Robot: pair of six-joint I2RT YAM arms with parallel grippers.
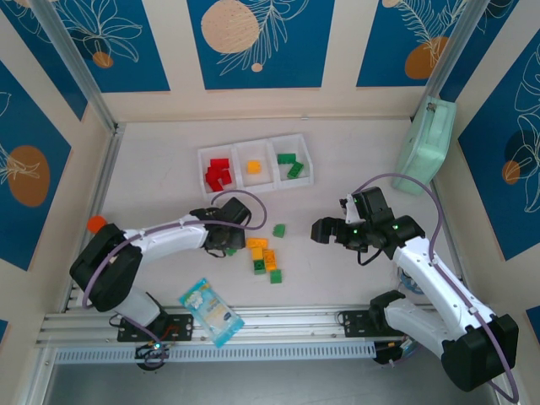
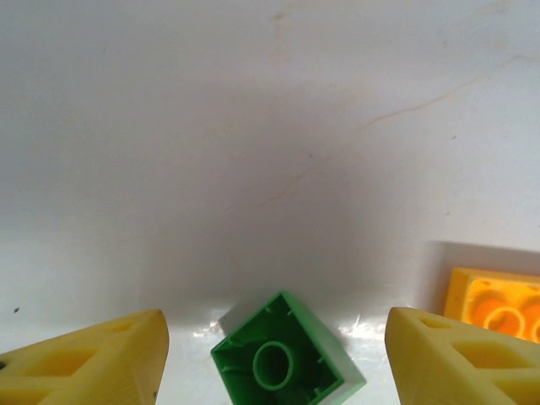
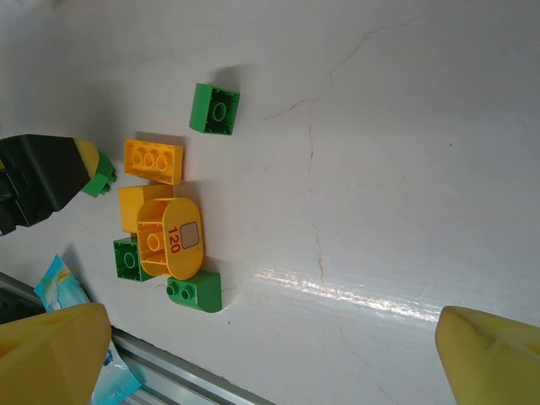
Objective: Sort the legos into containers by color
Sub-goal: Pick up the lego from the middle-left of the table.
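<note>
Seven bricks (image 1: 265, 257) lie loose on the worktop (image 1: 160, 160) — the tray (image 1: 251, 152) holds some of each color. The left end effector (image 2: 274, 327) straddles a green brick (image 2: 285, 361), unclenched; the right end effector (image 3: 270, 325) is released.

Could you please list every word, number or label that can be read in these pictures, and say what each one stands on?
"120": red digits on the yellow oval brick, next to a small grey patch.
Blue-and-white packet: it carries print, but this is too small and blurred to read.
No other legible text.

legos (image 3: 213, 110) glossy hard plastic; table (image 3: 405, 152) smooth white, hairline cracks, slight sheen; rail (image 1: 287, 317) bare metal.
</note>
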